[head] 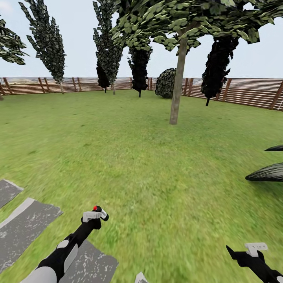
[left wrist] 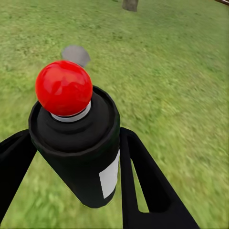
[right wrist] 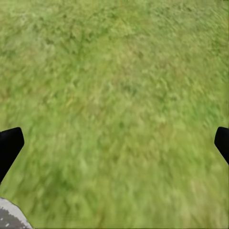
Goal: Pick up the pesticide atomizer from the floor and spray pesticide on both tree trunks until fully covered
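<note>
Gripping the spray bottle (left wrist: pixel 78 143), your left gripper (head: pixel 94 215) sits at seven o'clock; the tree trunk (head: pixel 177 80) stands at one o'clock. Your right gripper (right wrist: pixel 114 143) hangs spread wide over grass (head: pixel 129 157).

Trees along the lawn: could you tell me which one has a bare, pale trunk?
The tree standing alone on the grass right of centre: a straight grey-brown trunk under broad light-green leaves. The others by the fence are dark and narrow.

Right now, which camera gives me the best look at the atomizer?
The left wrist view: the atomizer sits close up between the left hand's fingers, red top and white label clear. The head view shows it tiny. The right wrist view looks at grass.
</note>
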`<state>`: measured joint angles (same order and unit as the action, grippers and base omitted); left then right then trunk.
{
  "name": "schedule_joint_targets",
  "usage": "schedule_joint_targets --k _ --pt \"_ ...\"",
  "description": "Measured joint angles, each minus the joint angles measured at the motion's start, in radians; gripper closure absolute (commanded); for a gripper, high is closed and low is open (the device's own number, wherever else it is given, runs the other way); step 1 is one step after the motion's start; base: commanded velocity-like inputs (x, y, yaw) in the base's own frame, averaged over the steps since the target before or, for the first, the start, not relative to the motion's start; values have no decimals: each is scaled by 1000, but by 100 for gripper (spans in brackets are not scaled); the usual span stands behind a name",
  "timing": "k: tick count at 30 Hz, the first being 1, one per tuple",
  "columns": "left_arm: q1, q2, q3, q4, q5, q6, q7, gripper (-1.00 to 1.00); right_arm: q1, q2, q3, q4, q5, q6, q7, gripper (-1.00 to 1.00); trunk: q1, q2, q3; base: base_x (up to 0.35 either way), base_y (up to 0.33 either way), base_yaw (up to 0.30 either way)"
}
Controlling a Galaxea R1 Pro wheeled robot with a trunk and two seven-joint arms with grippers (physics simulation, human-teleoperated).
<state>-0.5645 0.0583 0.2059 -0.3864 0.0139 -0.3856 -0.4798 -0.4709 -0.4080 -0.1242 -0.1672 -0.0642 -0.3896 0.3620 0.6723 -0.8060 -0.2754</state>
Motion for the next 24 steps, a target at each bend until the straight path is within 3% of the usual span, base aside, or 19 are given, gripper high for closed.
schedule_joint_targets --k 14,24 --pt "0 0 1 0 0 -1 0 100 0 0 0 0 0 0 0 -100 0 0 0 348 0 0" --pt "0 0 2 0 1 -1 0 100 0 0 0 0 0 0 0 -100 0 0 0 172 0 0"
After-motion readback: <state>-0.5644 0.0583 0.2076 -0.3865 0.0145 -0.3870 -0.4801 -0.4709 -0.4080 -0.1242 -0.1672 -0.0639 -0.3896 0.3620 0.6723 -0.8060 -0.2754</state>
